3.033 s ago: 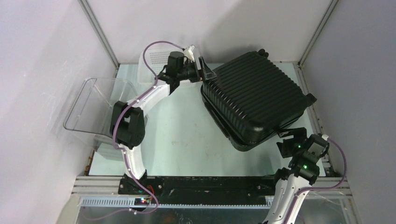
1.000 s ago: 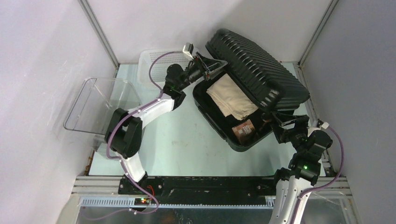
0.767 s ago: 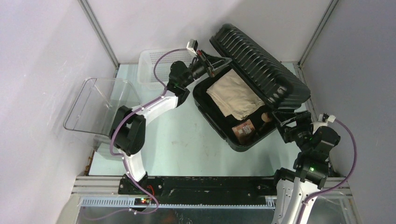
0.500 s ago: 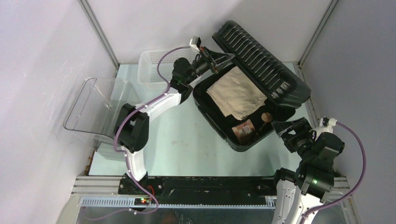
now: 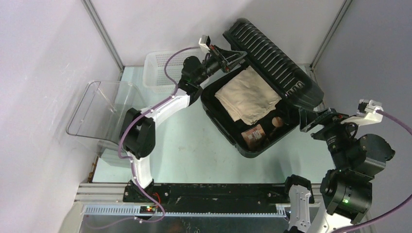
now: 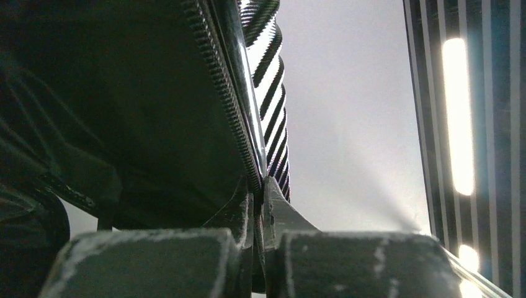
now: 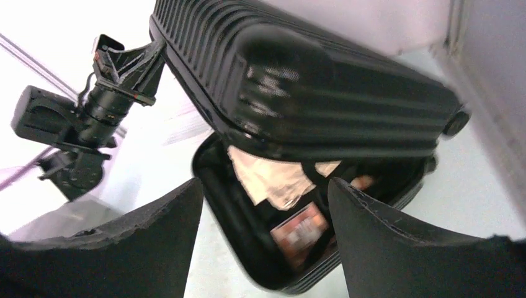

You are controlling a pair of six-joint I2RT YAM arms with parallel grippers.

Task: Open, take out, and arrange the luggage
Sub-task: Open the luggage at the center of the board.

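The left gripper (image 5: 228, 54) pinches the zippered rim of the raised lid of the luggage (image 5: 272, 63), a black ribbed hard-shell case open at the right rear of the table (image 5: 194, 141) with folded beige cloth (image 5: 248, 94) and a brown packet (image 5: 253, 133) in its base, while the right gripper (image 5: 305, 121), fingers spread, hangs just beside the lid's near corner.

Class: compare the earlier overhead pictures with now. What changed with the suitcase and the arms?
The lid of the luggage swung up from closed toward the back wall, exposing a beige cloth. The left gripper rose with it and shut on its edge. The right gripper drew back, open and empty. Lower shell, white basket and clear bin stayed put.
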